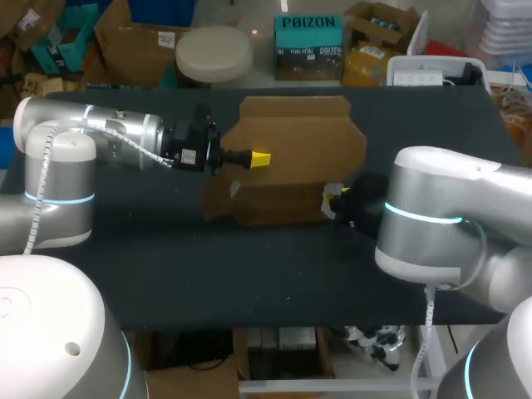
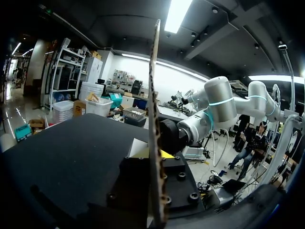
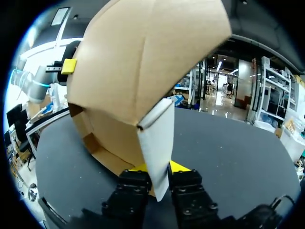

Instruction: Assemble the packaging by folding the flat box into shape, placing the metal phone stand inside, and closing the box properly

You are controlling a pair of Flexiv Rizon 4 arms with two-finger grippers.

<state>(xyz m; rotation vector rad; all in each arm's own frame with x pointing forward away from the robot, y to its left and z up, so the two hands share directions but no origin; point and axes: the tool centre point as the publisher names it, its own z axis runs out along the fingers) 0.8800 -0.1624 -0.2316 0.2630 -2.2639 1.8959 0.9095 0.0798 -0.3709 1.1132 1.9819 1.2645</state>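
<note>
left arm (image 1: pixel 112 133) and right arm (image 1: pixel 432 208) are rounded silver with cyan rings and white coiled cables (image 1: pixel 39 187); left tool (image 1: pixel 260 158) black, yellow-tipped.

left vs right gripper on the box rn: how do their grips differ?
The left gripper pinches a brown panel of the cardboard box, edge-on to its wrist camera; right gripper is closing on a white flap at a box corner. From the head view, left gripper shows plainly, right gripper is mostly hidden by its arm. Only the left is shut on the box.
</note>
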